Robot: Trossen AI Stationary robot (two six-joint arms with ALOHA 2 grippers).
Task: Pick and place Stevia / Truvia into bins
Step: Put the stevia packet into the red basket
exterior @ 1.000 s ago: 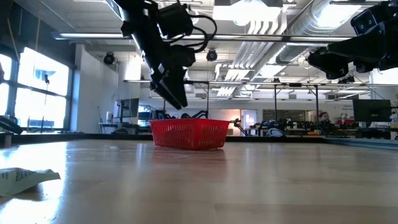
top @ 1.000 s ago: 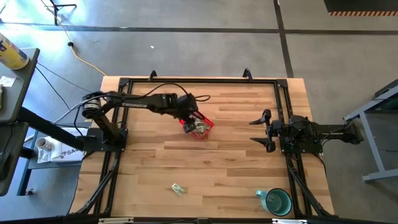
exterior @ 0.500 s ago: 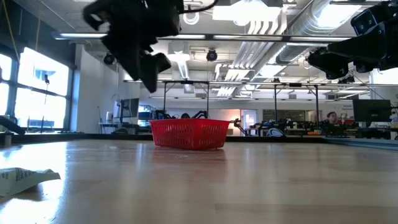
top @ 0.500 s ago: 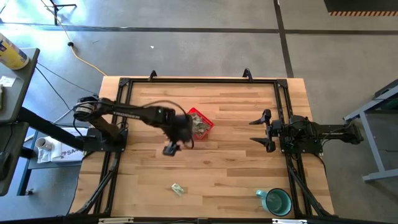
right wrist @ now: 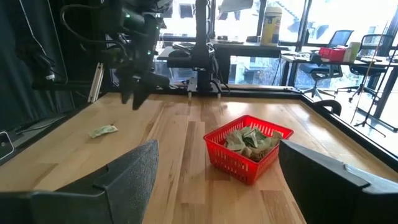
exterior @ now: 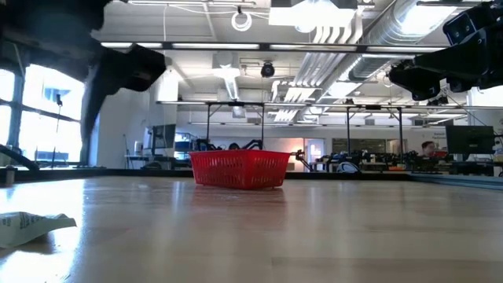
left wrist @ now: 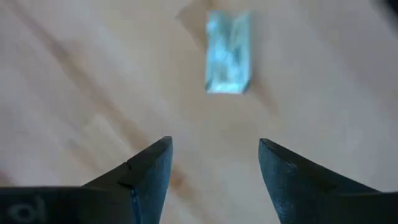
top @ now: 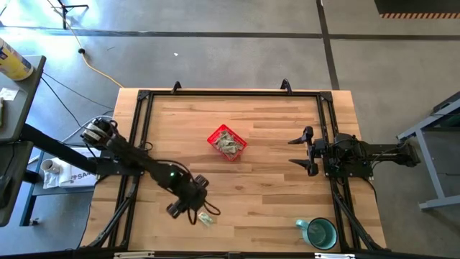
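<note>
Near the table's front edge, left of centre, my left gripper (top: 188, 203) hovers with fingers (left wrist: 146, 171) spread wide and empty, just beside one loose Stevia packet (top: 206, 218). I judge it light, thin and limp: crinkled paper lying flat on smooth wood, best pinched across its short width. My right gripper (top: 302, 151) waits at the right edge, fingers wide. Mid-table, the red basket (top: 215, 136), rigid perforated plastic, holds more packets.

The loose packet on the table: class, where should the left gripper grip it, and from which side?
Probably from above, fingers across its narrow width: the packet lies flat on the table, so only its long edges offer purchase. The open left gripper already hovers near it.
</note>
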